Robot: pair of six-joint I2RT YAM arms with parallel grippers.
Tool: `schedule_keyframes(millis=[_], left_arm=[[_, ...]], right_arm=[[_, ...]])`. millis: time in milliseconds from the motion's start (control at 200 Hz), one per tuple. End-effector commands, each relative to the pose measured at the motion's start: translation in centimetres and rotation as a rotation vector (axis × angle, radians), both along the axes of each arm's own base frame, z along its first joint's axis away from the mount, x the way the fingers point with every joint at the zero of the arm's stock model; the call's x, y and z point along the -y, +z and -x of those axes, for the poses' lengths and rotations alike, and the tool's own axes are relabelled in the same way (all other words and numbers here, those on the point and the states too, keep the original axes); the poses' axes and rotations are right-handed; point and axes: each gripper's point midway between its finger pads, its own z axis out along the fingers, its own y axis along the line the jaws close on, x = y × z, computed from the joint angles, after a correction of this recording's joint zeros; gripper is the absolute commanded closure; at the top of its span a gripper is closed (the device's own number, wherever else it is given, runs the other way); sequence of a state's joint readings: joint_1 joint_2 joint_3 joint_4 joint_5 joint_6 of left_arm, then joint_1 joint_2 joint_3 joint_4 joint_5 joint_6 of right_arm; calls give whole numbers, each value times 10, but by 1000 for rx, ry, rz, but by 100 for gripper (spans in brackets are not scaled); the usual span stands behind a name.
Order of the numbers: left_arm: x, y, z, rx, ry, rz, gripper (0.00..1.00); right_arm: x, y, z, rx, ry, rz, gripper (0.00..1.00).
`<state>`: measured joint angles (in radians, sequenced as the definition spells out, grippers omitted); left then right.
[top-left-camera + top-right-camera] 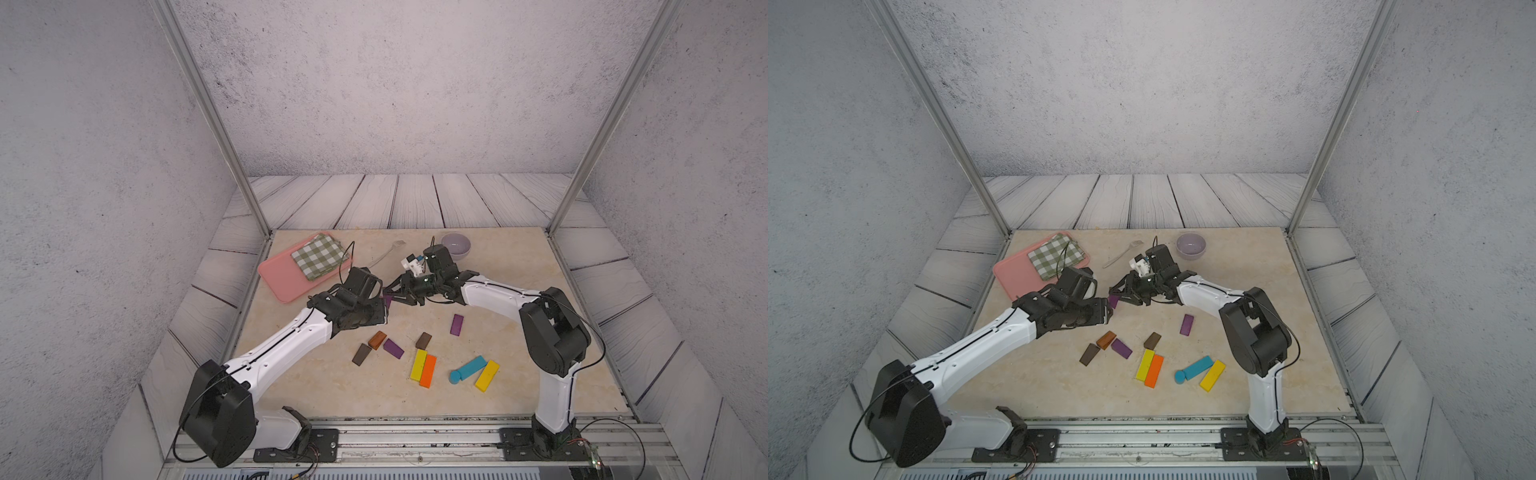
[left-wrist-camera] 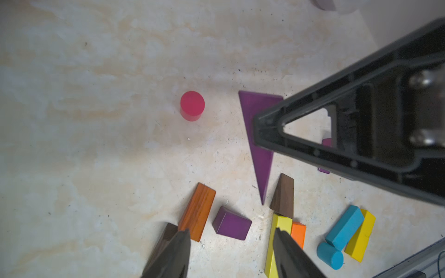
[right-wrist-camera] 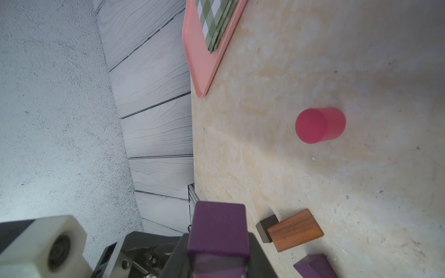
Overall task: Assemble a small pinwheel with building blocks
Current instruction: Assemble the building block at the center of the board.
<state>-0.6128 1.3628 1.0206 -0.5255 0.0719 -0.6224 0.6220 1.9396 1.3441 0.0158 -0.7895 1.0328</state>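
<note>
Nearest the rail [image 1: 415, 432], a yellow bar [image 1: 418, 365] and an orange bar [image 1: 428, 370] lie touching side by side, long axes running near to far. To their right a blue bar [image 1: 471, 367] and a 2nd yellow bar [image 1: 487, 375] slant toward the far right, with a blue cylinder [image 1: 455, 376] upright at the blue bar's near end.

Just beyond, 3 brown wedges [image 1: 361, 354] and a purple wedge [image 1: 393, 348] lie scattered. A 2nd purple wedge [image 1: 456, 324] lies apart to the right, long axis near to far.

At mid-worktop [image 1: 540, 332] the right jaws are clenched on a 3rd purple wedge [image 2: 261, 154], its thin tip aimed back at the bars. The left jaws, facing them, stand parted with nothing between.

A pink cylinder [image 2: 192, 106] stands upright on bare worktop, well apart from the other blocks.

Farther back sit a pink tray [image 1: 282, 274] carrying a checked cloth [image 1: 319, 255], a fork [image 1: 384, 253] and a lilac bowl [image 1: 456, 245]. The far right corner lies bare.
</note>
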Motion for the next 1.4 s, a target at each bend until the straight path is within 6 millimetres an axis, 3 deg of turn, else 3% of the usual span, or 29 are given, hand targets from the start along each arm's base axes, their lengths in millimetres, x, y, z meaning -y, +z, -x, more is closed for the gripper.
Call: schedule_keyframes(millis=[0,135,500,656,961,1056,1111,1231,1396], left_arm=[[8,12,-16,48,20,21,44],[8,13,-26,78,56,24,47],[14,12,-40,90,87,29,69],[14,10,-40,73,88,27,65],[27,27,-37,96,-69,62,77],[30,34,-34,132,-144,74,76],[29,36,-34,152,-144,90,72],[21,34,-36,164,-113,72,73],[24,28,-40,129,-116,61,88]], right_arm=[[-2,11,0,31,-5,-24,86],[-1,12,3,32,-2,-28,86],[1,13,8,57,24,-32,86],[1,16,9,97,46,-42,84],[-3,32,12,101,97,-143,84],[-5,37,8,59,87,-211,84],[-6,40,6,73,85,-226,83],[-7,46,7,100,89,-214,84],[-8,42,12,99,108,-177,82]])
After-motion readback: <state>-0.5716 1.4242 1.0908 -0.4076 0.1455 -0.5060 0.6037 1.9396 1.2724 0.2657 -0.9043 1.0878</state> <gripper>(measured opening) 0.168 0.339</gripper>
